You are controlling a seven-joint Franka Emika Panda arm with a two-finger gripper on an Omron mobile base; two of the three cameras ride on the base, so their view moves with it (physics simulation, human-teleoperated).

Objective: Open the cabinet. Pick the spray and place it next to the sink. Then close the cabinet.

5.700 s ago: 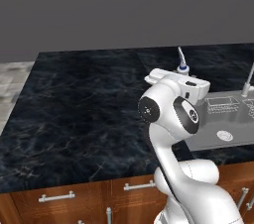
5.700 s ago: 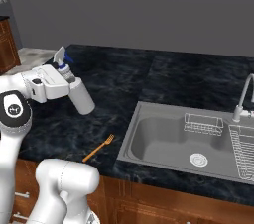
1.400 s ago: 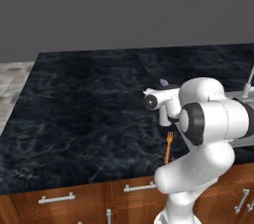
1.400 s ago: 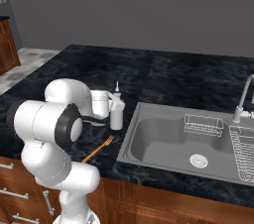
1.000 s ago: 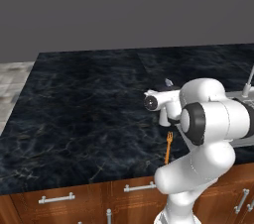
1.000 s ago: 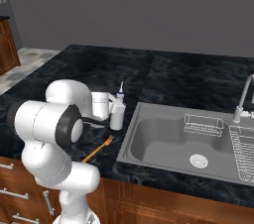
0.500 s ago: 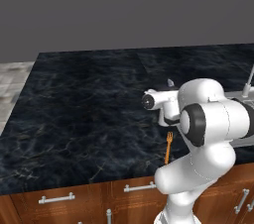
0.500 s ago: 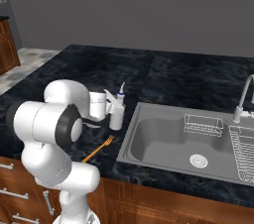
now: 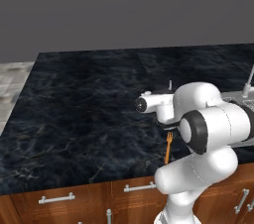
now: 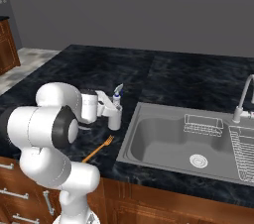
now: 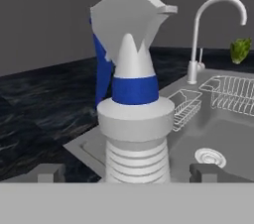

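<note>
The spray [image 11: 132, 104], a pale grey bottle with a blue-and-white trigger nozzle, is held upright in my gripper over the black marble counter just left of the sink [image 10: 133, 136]. My gripper [image 11: 126, 173] is closed on it, with one grey fingertip [image 11: 47, 172] on each side of the bottle's lower part. From the right base view the gripper [image 10: 110, 109] reaches sideways to the spray [image 10: 116, 113]. The left base view has the nozzle tip [image 9: 170, 85] poking up behind my arm. Wooden cabinets are in view below the counter.
An orange fork [image 10: 98, 148] lies on the counter near the front edge, close to my arm. The sink holds a wire rack [image 10: 203, 124] and a round drain [image 10: 198, 159]; its faucet [image 10: 242, 97] stands at the back right. Something green [image 11: 240, 50] lies beyond the faucet.
Several seconds ago the spray hung in my shut gripper above the counter; now it is still held in the gripper, beside the sink. Over the last second the hand has moved and turned slightly with the spray still in it.
</note>
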